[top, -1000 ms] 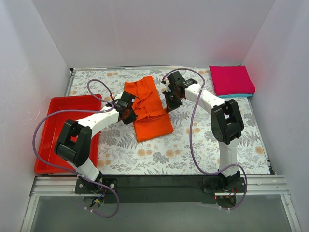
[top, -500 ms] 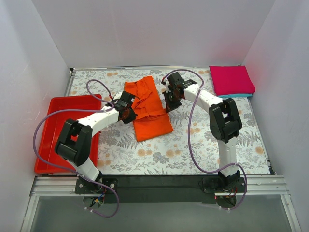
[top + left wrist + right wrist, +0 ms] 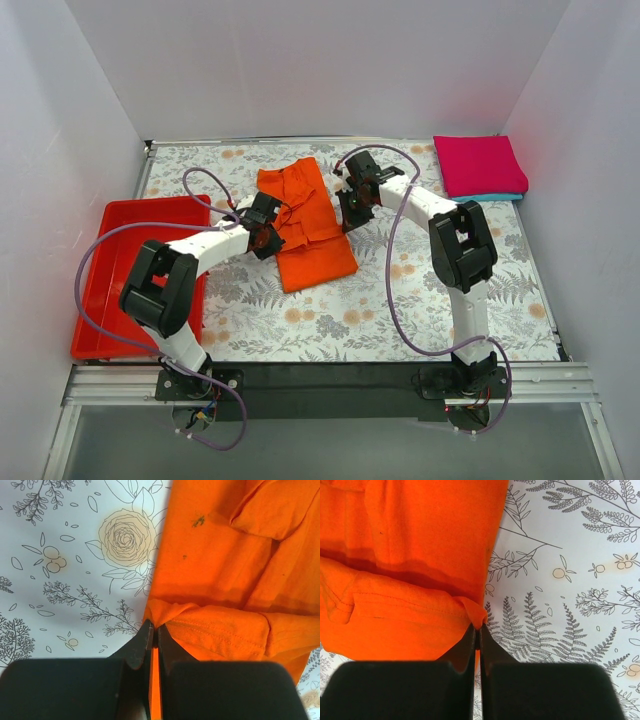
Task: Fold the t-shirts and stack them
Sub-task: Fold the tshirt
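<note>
Both side edges of the orange shirt [image 3: 312,225], mid-table, are pinched: we see the left gripper [image 3: 154,628] clamped on one, the right gripper [image 3: 477,628] on the other. The pink shirt [image 3: 480,164] lies atop the teal shirt [image 3: 495,197], far right.

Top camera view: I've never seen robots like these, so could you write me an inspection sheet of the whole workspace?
Surface: table with a floral-print cover.
Job's things: orange t-shirt partly folded mid-table; magenta t-shirt folded and stacked on a teal t-shirt at the far right corner.
Clutter: red plastic tray at the table's left edge.
Grippers: left claw shut on a fold at the orange t-shirt's left edge; right claw shut on a fold at its right edge.
Cables: purple cables loop loosely off both arms.
Surroundings: white walls on three sides.
</note>
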Tool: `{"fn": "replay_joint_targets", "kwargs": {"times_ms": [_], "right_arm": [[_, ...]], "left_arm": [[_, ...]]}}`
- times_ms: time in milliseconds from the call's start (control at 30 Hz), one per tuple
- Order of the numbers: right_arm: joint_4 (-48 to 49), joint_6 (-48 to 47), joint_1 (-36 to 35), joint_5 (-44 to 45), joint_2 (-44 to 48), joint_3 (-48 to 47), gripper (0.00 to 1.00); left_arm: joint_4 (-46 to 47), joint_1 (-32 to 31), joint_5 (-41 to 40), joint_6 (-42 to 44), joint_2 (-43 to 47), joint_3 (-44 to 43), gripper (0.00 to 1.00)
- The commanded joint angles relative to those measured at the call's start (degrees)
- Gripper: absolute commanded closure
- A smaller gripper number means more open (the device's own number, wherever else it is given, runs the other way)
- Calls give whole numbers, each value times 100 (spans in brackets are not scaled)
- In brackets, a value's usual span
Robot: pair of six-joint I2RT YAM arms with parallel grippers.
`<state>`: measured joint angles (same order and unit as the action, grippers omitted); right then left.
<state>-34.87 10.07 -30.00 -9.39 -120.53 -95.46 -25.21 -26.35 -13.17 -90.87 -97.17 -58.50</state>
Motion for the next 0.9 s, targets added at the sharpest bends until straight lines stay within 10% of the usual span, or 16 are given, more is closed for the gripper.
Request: {"fn": "replay_joint_targets", "kwargs": {"times_ms": [0,400,600,867], "right_arm": [[147,-119,73,51,-67,-17,95],[367,-5,56,-159,670,263,60],[1042,188,-32,-713,1294,1037,69],[1764,549,-269,-1504,1217,1653,81]], "left_arm": [[-54,77,-415,17,49,23,99],[-335,60,-222,113,855,-162,40],[-467,-353,7,-141,1331,-30,44],[-169,-1153,367,-265,885,111,80]]}}
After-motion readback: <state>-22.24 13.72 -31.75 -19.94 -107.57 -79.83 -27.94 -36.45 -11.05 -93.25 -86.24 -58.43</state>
